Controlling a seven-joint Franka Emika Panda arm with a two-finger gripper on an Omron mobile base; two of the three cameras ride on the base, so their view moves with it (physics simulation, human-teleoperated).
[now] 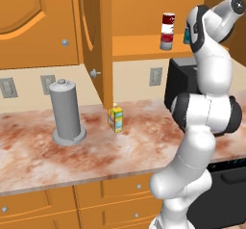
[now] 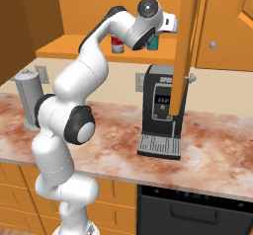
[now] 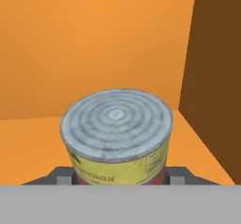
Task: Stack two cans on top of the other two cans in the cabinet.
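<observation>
Your arm rises from the lower right of the left base view, folds at a dark elbow mid-frame, and reaches up to the upper right, wrist turned into the open cabinet (image 1: 139, 45). In the right base view it climbs from the lower left, and the gripper (image 2: 157, 37) sits at the top centre, partly behind the edge of the open cabinet door (image 2: 185, 46).

Look at the hand view: a can with a ribbed grey lid and a yellow label (image 3: 117, 138) sits dead centre, right in front of the camera, with the dark finger tips (image 3: 63, 175) flanking its base at the bottom of the frame. The jaws are clamped on this can (the contact itself is cut off by the lower edge, so I can't show you the pads touching).

On the cabinet shelf, in the upper middle of the left base view, a red and white can stands. A teal can (image 2: 153, 42) shows just beside the gripper in the right base view.

Down on the counter (image 1: 96, 156), a tall grey canister (image 1: 65, 111) stands left of centre, a small yellow carton (image 1: 115, 118) near it, and a black coffee machine (image 2: 160, 113) sits mid-frame in the right base view.
</observation>
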